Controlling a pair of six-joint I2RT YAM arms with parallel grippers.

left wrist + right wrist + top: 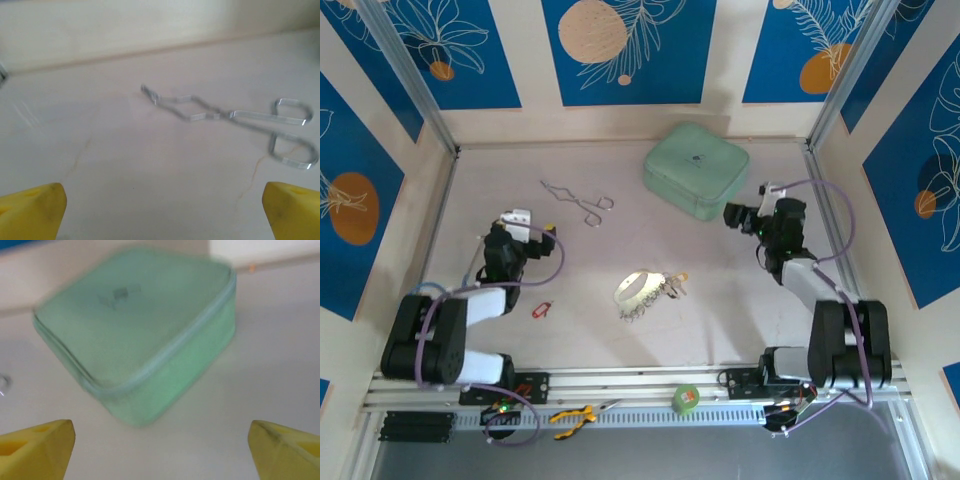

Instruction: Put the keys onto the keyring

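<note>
I see the large pale silvery keyring loop (pixel 636 289), fringed with tiny silver keys, lying mid-table. A small red carabiner-like ring (pixel 542 310) lies apart to its left. The mint-green zipped fabric case (pixel 135 340) is closed, its lid mark too blurred to read. The left gripper (pixel 162 205) and right gripper (pixel 160 447) both gape, holding nothing.

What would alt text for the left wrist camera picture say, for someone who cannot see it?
Silver scissor-like forceps lie flat on a pale table, loop handles to the right. The left gripper is open and empty, its yellow fingertips at the bottom corners.
</note>
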